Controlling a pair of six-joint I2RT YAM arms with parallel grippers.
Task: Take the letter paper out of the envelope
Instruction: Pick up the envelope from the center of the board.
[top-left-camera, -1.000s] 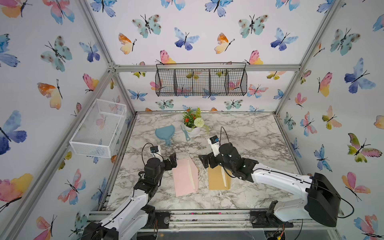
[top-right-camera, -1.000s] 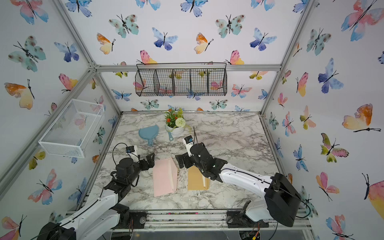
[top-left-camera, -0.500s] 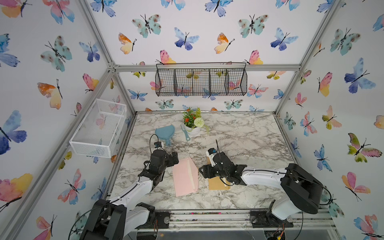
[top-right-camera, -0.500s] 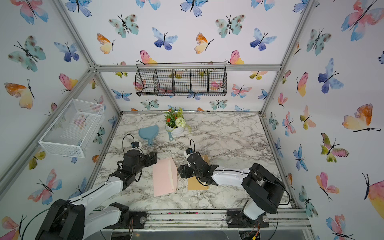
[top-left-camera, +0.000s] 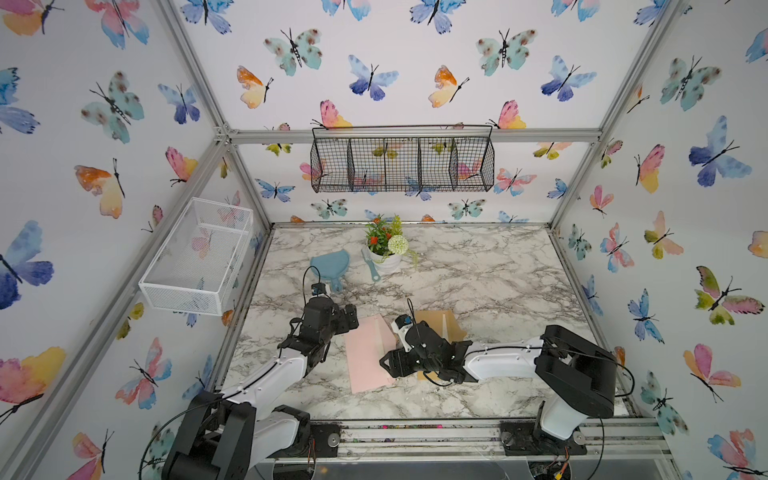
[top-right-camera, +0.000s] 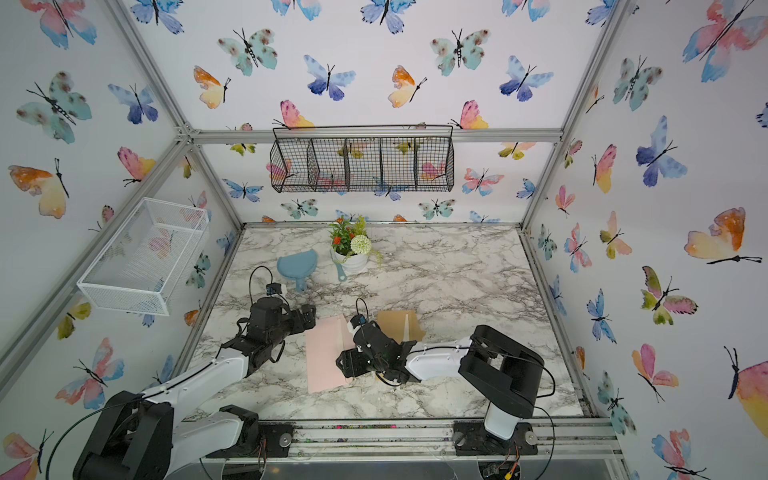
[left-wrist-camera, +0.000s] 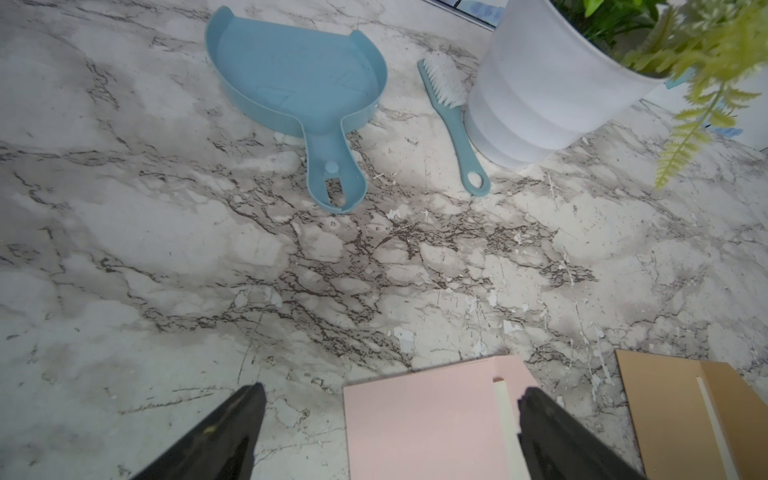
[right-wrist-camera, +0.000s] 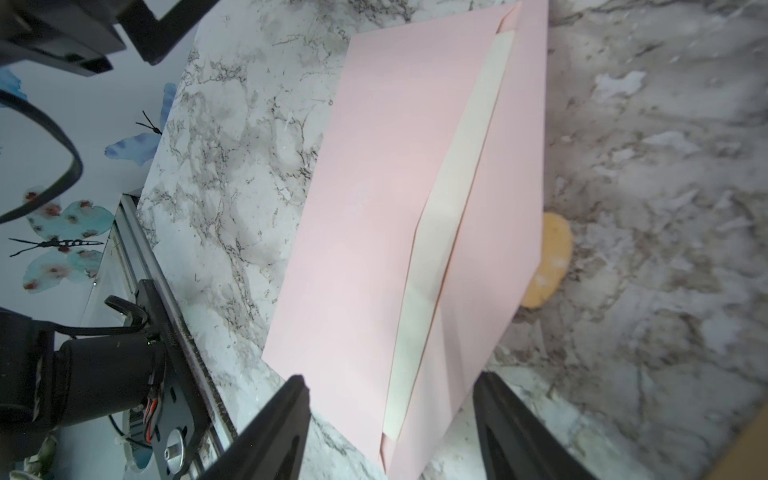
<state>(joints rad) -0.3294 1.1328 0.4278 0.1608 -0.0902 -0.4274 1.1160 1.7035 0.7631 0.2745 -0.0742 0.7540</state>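
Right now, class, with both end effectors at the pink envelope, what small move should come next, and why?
Probably lower the right end effector and close on the cream strip showing at the open flap of the pink envelope. Its jaws stand open over the envelope's near end, nothing is held yet, and the left end effector hovers open at the far end.

a robotics lab cell is shown, dressed up like a home — an aluminium frame (top-left-camera: 415, 136) is closed in by butterfly-papered walls (top-left-camera: 374, 50), a left arm (top-left-camera: 266, 374) and a right arm (top-left-camera: 507, 359) are mounted at a front rail (top-left-camera: 415, 440), and a potted plant (top-left-camera: 384, 249) is set on a marble-patterned tabletop (top-left-camera: 478, 270)
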